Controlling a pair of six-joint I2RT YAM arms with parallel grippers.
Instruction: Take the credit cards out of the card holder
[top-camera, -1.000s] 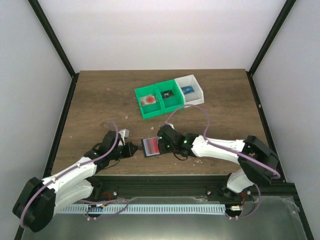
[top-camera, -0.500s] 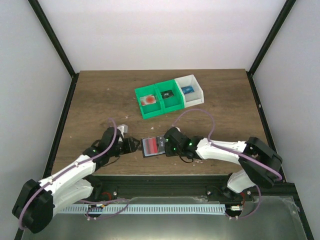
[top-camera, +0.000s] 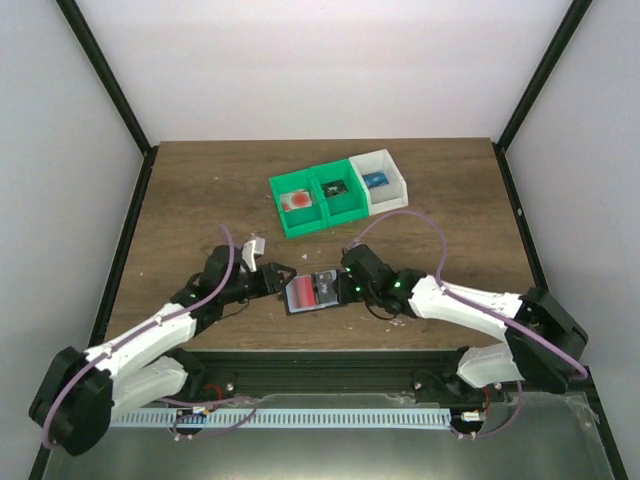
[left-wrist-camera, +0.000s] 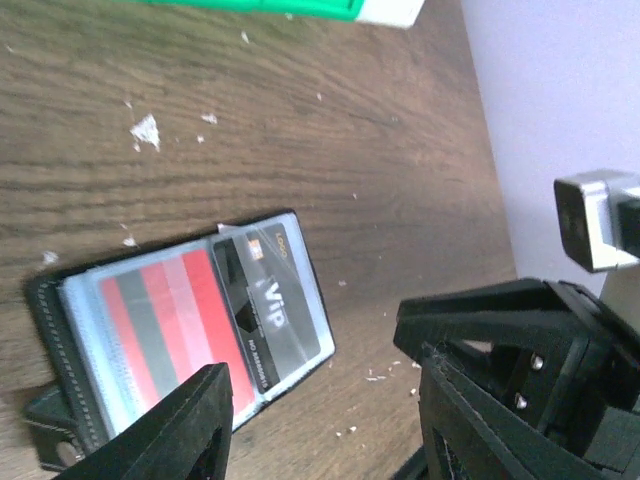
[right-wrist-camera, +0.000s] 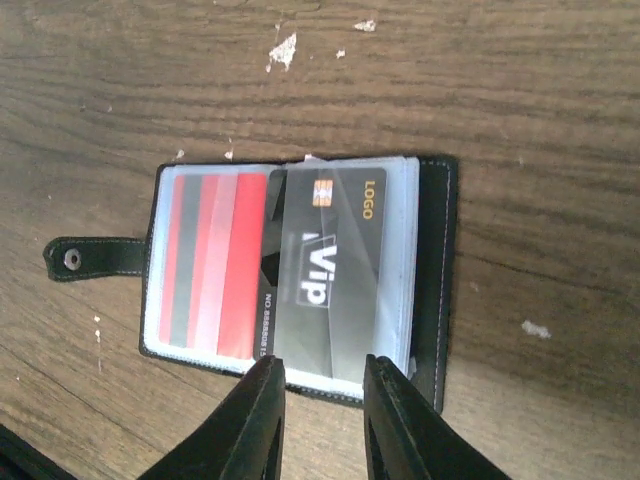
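Card holder (right-wrist-camera: 433, 270) lies open, red card (right-wrist-camera: 210, 265) beside grey VIP card (right-wrist-camera: 325, 275); left tool (left-wrist-camera: 320, 410) wide, right tool (right-wrist-camera: 322, 375) narrow, both empty.

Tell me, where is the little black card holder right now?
In the top view, the open black-rimmed card holder lies near the wooden table's front edge, between the left fingers and the right fingers.

I read "Vip" in big pale letters across the dark credit card (right-wrist-camera: 325, 275) tucked in the card holder (right-wrist-camera: 436, 280). "LOGO" sits in gold beside the card's chip (right-wrist-camera: 322, 192). Small digits run along its edge, too fine to read.
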